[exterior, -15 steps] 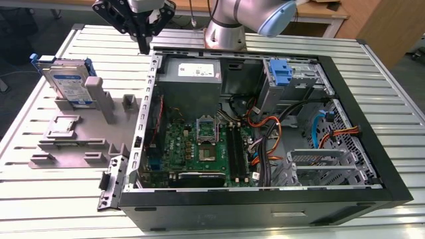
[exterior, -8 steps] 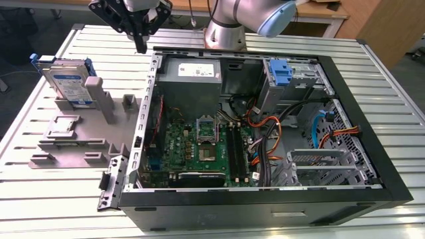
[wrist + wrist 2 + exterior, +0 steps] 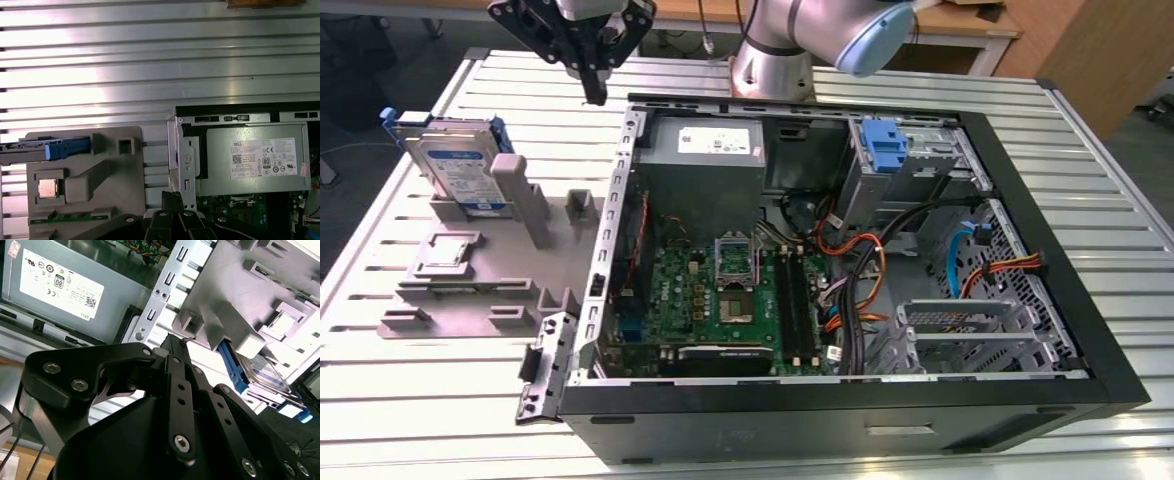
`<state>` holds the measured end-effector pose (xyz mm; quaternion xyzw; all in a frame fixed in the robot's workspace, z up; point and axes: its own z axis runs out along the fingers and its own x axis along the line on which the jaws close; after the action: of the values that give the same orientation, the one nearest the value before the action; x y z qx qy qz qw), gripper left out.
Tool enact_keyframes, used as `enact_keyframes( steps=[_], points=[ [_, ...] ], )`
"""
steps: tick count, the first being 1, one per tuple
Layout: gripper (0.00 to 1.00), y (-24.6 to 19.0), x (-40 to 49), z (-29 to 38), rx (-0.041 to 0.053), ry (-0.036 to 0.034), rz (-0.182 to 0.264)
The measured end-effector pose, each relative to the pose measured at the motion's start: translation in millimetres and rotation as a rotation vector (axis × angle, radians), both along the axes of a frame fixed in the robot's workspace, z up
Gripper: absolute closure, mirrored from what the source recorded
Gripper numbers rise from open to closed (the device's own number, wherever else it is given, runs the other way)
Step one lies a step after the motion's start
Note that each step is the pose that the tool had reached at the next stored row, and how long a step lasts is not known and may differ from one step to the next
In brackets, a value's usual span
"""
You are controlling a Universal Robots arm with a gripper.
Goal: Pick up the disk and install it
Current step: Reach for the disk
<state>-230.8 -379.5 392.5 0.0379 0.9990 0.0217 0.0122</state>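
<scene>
Standing disk (image 3: 462, 168), apart from the hand (image 3: 594, 95)

**Bench inventory: colours and patterns, as seen from beside the table**

Disk (image 3: 462, 168): silver-grey, white-and-blue label, blue carrier frame. Holder block (image 3: 467, 300): plain matt grey. Table (image 3: 427, 400): silvery metal, ribbed in parallel stripes. Computer case (image 3: 854, 425): black outside, bare grey steel inside. Motherboard (image 3: 720, 290): green. Power supply (image 3: 707, 150): grey with a white label. Drive-cage bracket (image 3: 886, 145): blue. Cables (image 3: 861, 255): orange, red, blue and black. Gripper (image 3: 594, 92): black. Arm (image 3: 781, 45): silver with a pale blue cap.
</scene>
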Motion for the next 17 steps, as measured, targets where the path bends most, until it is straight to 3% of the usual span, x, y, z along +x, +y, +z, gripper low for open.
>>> enact_keyframes(
  steps=[17],
  points=[
    [0.90,3.8,-21.3,-0.1,0.0000,0.0000,0.000]
  ],
)
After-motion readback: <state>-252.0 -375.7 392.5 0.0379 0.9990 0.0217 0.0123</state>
